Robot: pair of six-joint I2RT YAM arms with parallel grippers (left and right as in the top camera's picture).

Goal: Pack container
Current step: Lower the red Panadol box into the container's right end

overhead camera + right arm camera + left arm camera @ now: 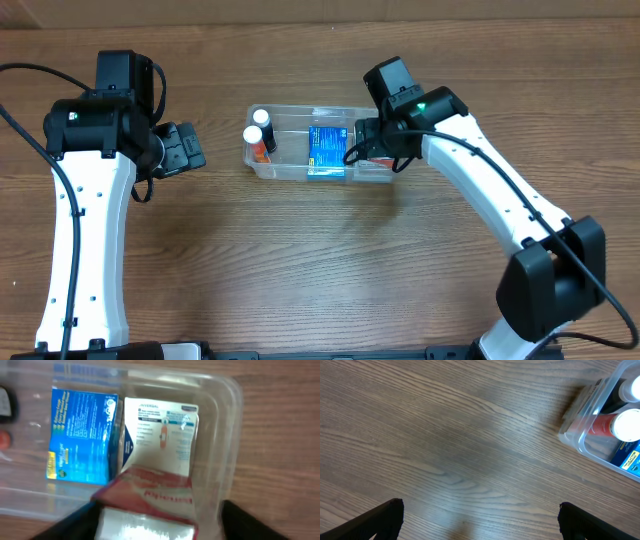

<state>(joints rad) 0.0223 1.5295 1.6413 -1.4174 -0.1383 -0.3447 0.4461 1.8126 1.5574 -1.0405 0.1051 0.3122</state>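
The clear container (300, 108) sits at the table's middle back. It holds a blue box (327, 150), a white-capped dark bottle (262, 118) and a white-capped orange bottle (253, 135). My right gripper (372, 152) hovers over the container's right end. In the right wrist view a red box (150, 495) lies between its fingers (159, 510). The left finger is at the box and the right finger is apart from it, by the container wall (230, 425). A white box (162, 435) and the blue box (82, 435) lie beyond. My left gripper (195, 148) is open and empty, left of the container.
In the left wrist view the container's corner (580, 415) and the orange bottle (625, 425) show at the upper right, with bare wood table (445, 435) under the open fingers (480, 520).
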